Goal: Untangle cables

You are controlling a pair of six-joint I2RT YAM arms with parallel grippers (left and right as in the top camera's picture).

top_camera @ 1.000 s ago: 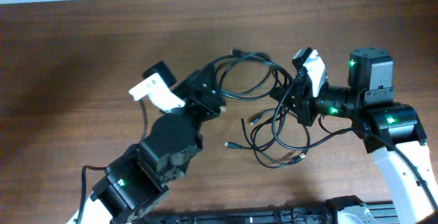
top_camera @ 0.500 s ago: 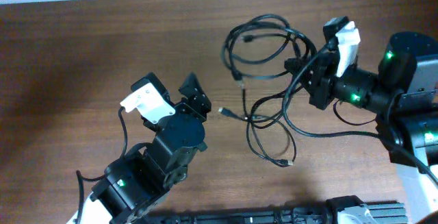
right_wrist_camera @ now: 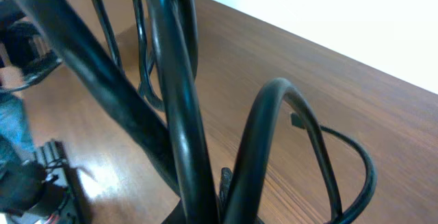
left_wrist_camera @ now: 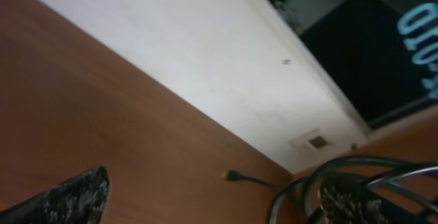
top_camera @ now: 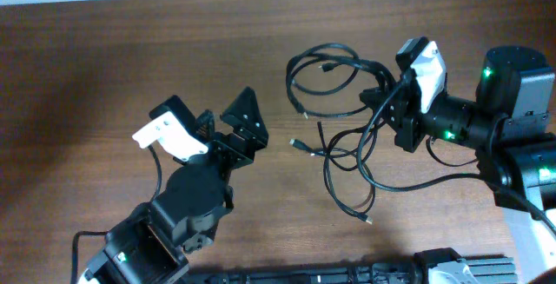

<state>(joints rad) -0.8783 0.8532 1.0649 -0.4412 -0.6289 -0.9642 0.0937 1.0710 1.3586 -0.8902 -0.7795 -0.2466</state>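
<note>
Blurred cables (right_wrist_camera: pixel 171 101) hide the right gripper (top_camera: pixel 388 112) in its wrist view.

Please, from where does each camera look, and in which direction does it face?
Overhead: above the table, facing straight down; both arms show, left gripper open, right gripper shut on the cables.
Left wrist: high over the tabletop, facing along it toward a white wall; its own fingertips sit in the bottom corners.
Right wrist: close against the held cable loops, table behind; its own fingers cannot be clearly made out.
Shared: all three views show the cables and the brown table.
</note>
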